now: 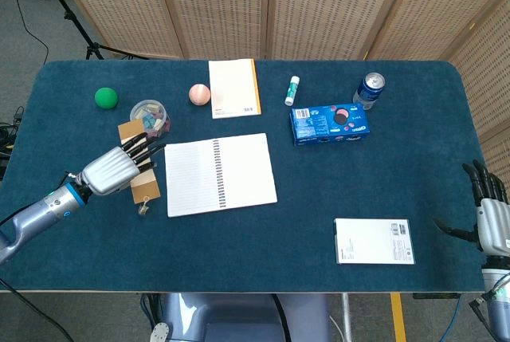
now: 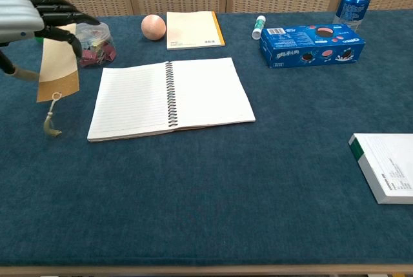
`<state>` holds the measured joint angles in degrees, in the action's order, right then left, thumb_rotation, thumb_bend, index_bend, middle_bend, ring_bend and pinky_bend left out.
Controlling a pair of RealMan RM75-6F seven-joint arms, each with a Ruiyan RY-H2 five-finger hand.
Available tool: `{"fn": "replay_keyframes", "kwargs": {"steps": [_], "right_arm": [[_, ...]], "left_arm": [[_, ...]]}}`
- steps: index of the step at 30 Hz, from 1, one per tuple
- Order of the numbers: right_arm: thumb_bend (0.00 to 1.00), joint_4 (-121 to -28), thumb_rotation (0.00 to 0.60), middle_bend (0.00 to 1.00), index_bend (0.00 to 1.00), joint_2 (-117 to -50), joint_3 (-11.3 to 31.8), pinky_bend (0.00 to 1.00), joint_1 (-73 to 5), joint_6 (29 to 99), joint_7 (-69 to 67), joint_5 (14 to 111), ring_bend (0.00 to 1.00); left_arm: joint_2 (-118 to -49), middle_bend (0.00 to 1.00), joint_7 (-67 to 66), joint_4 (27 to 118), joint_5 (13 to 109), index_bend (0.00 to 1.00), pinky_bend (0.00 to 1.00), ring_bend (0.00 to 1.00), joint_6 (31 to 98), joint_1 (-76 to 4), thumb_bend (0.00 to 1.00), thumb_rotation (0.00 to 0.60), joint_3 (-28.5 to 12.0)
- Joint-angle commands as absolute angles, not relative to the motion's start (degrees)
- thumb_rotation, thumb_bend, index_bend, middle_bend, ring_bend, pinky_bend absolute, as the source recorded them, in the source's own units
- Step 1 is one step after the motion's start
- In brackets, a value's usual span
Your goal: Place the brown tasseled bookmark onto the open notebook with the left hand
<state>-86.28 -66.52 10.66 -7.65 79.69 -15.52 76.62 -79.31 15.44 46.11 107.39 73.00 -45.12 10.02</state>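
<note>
Brown tasseled bookmark (image 2: 58,70) is gripped by left hand (image 2: 32,15), left of open notebook (image 2: 169,96); right hand (image 1: 488,210) is spread, empty, lower right.

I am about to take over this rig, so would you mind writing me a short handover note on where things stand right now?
Left hand: holds the brown tasseled bookmark off the table, tassel hanging down, just left of the open notebook.
Right hand: at the table's right edge, fingers apart, holding nothing.
Done: bookmark picked up and brought close to the notebook.
Left: carry it over the pages, lay it down on the notebook and let go.
</note>
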Motion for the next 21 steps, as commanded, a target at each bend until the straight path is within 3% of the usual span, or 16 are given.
{"fn": "replay_keyframes", "kwargs": {"steps": [1,7,14,21], "right_arm": [[0.0,-86.16,0.6,0.0,0.0,-66.47,10.77,0.0,-7.69,79.51,-15.74,76.39,0.0],[0.0,-85.13,0.6,0.0,0.0,-66.05,11.92,0.0,-7.76,78.16,-17.71,73.93,0.0],[0.0,-84.05,0.6,0.0,0.0,-65.81,12.45,0.0,-8.12,76.43,-19.38,72.66,0.0],[0.0,-83.01,0.6,0.0,0.0,-65.68,12.65,0.0,-8.2,75.17,-20.68,71.82,0.0]], "left_arm": [[-78.59,0.0,13.52,48.18,108.33,0.49,0.0,0.0,72.4,-47.46,0.37,0.6,8.84],[-82.46,0.0,13.84,49.67,108.17,0.49,0.0,0.0,65.74,-57.6,0.37,0.6,3.83],[-84.29,0.0,14.7,51.29,106.6,0.49,0.0,0.0,62.64,-63.41,0.37,0.6,0.24],[-83.24,0.0,12.6,58.64,105.65,0.49,0.0,0.0,60.56,-67.5,0.37,0.6,-2.34]]}}
